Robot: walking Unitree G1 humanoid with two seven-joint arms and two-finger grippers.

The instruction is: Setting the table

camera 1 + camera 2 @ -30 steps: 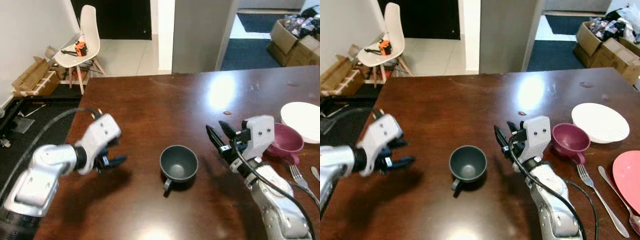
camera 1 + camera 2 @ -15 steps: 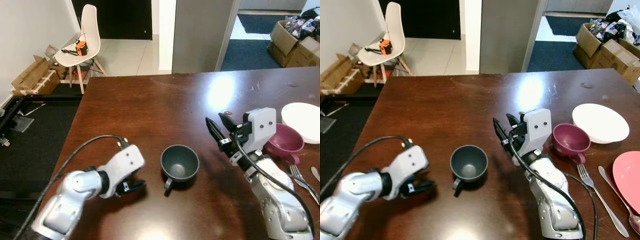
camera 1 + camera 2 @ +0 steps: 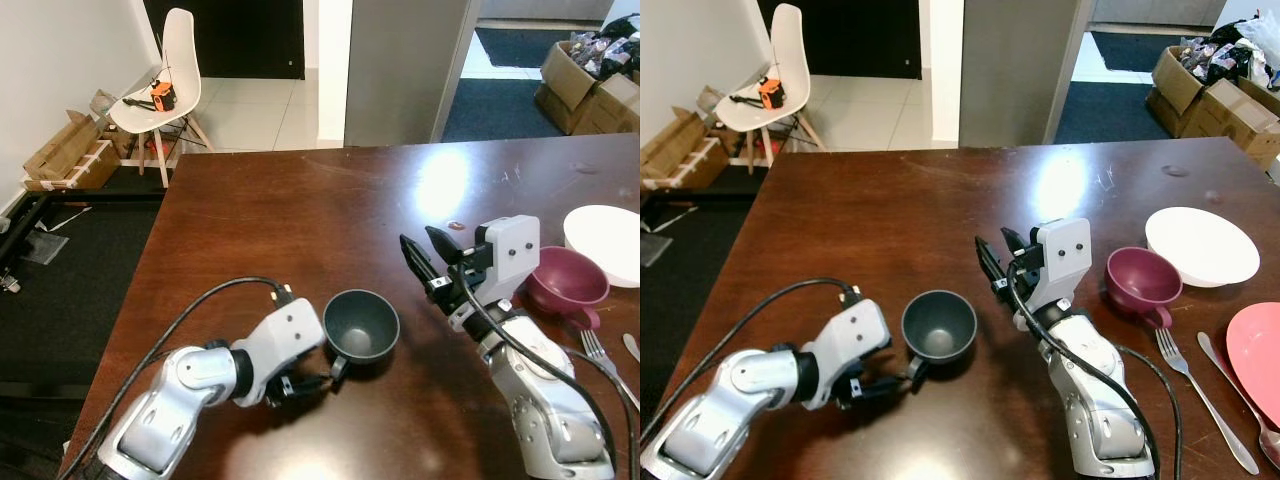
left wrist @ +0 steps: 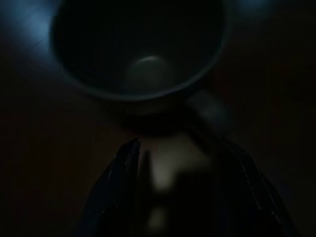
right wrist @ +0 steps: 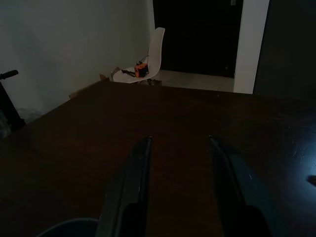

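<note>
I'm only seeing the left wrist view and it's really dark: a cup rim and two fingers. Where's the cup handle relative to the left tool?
Observer: In the head views the dark cup has its handle pointing back toward the robot, and the left tool sits low right at it, fingers apart.
Operator: What's the right arm doing?
Observer: The right tool hovers open above the table, to the cup's right, not touching it.
Operator: Anything else set out?
Observer: A maroon cup, a white plate and a fork are at the table's right side.

The left wrist view is too dark to show whether the jaws touch the dark mug's (image 3: pixel 360 322) handle.
</note>
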